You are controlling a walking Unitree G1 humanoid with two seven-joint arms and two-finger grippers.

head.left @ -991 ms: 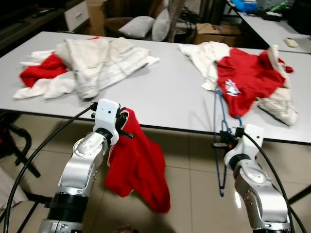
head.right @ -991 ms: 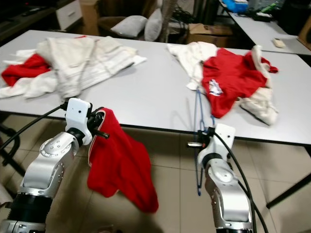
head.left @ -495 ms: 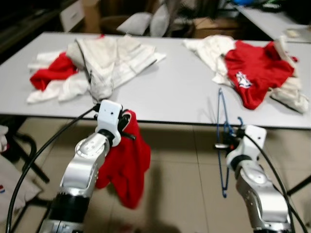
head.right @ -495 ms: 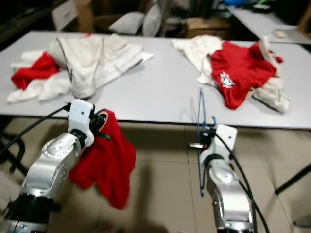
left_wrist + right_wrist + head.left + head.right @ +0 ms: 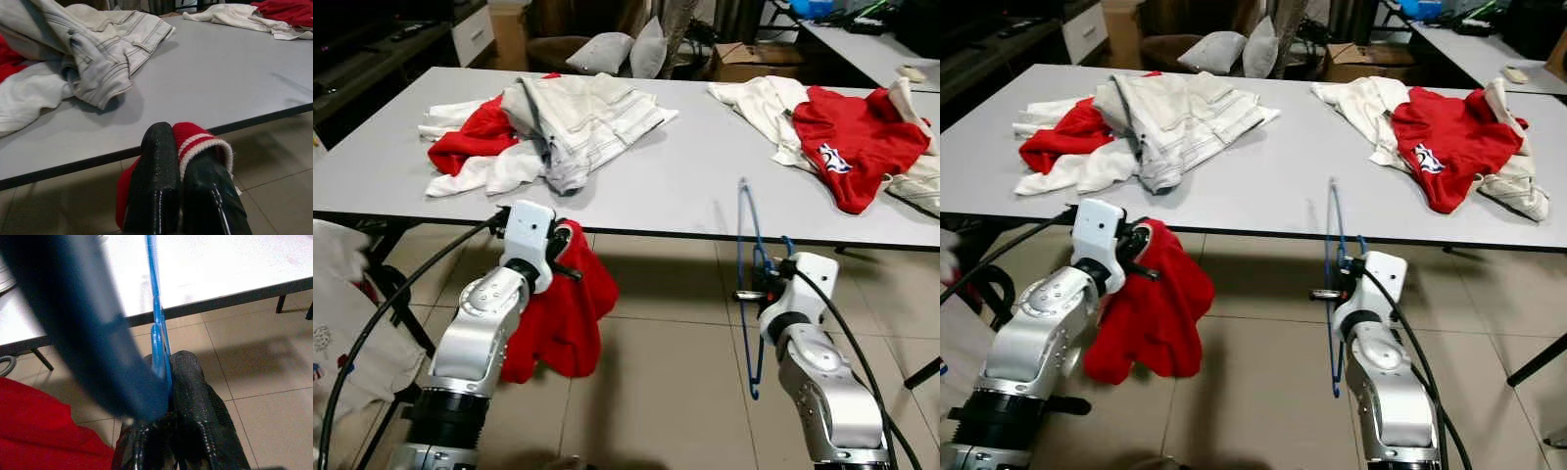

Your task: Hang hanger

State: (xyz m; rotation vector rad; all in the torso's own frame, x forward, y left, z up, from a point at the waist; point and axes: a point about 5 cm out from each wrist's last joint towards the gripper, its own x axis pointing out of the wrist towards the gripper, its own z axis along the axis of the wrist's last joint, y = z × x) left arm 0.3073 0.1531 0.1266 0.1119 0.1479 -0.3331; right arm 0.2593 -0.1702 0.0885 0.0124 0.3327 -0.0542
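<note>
1. The right gripper (image 5: 766, 287), in front of the table (image 5: 705, 186) and below its near edge, is pinched on the blue hanger (image 5: 750, 284) near its neck, as the right wrist view shows.
2. The hanger looks thin, stiff and light, probably slick; that hold near the neck should keep it from swinging. It stands on edge, its long axis nearly vertical, its top rising past the table edge.
3. The left gripper (image 5: 560, 257), also before the table edge, is pressed together on the neckline of a soft, limp red garment (image 5: 558, 318) hanging floorward.
4. Farther back, on the table, lie heaps of clothes (image 5: 543, 127).
</note>
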